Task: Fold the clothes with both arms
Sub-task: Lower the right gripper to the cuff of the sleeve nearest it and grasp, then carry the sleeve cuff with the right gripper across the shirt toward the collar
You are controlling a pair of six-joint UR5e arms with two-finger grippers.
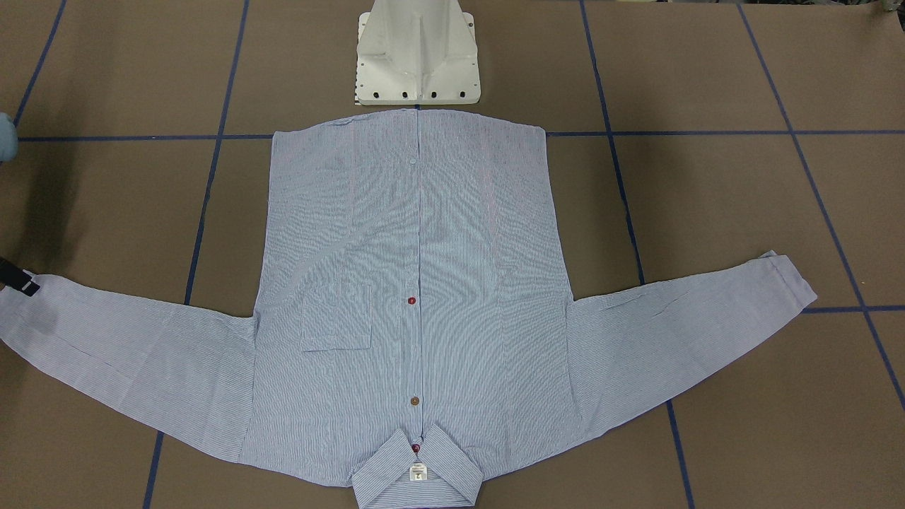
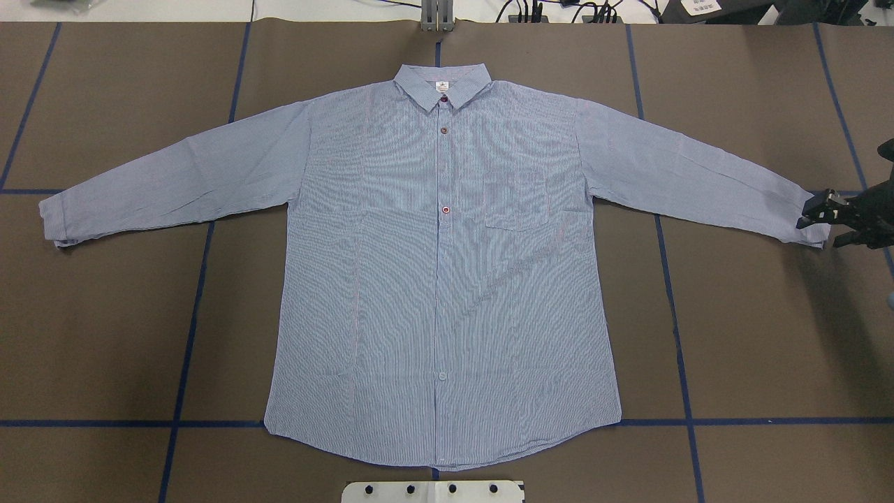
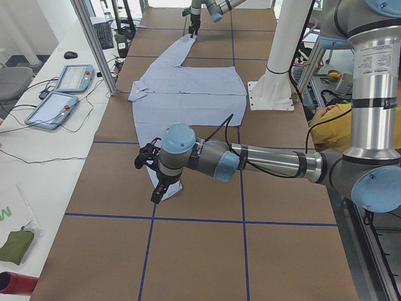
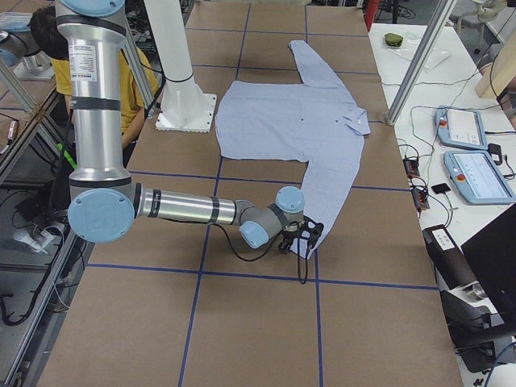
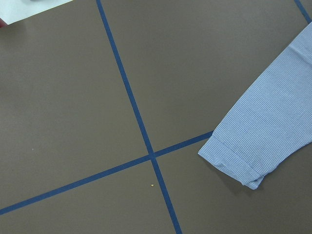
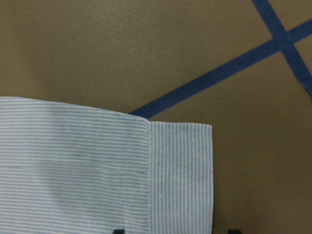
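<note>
Pedestal base (image 2: 433, 491): white, bolted plate, at the table's near edge. The shirt (image 2: 391, 279) lies directly beyond it, flat and front up, with its curved hem nearest the base and its collar (image 2: 419, 78) at the far side. Both sleeves are spread outward.

Fabric: thin woven cloth in fine blue-and-white stripes, with light creases along the sleeves. The placket runs down the centre and carries a red button (image 2: 445, 209), with a brown button (image 2: 443, 129) beyond it. The chest pocket (image 2: 515, 202) is square. A small white label (image 2: 441, 86) sits inside the collar.

Right gripper (image 2: 821, 222): black, with its jaws spread wide. Its fingertips (image 6: 117, 230) stand either side of the flat, stitched right cuff (image 6: 180, 175).

Left gripper (image 3: 150, 179): black, above the left cuff (image 5: 239, 163), which shows a turned-back edge. The jaws are parted wide.

Table (image 2: 105, 335): matt brown covering, divided into large squares by blue tape lines (image 2: 188, 328).

Room: a white side bench holds two handheld control screens (image 3: 59, 94). An aluminium frame post (image 3: 94, 44) stands beside the bench. A person in a yellow top (image 3: 332, 128) is behind the robot.
</note>
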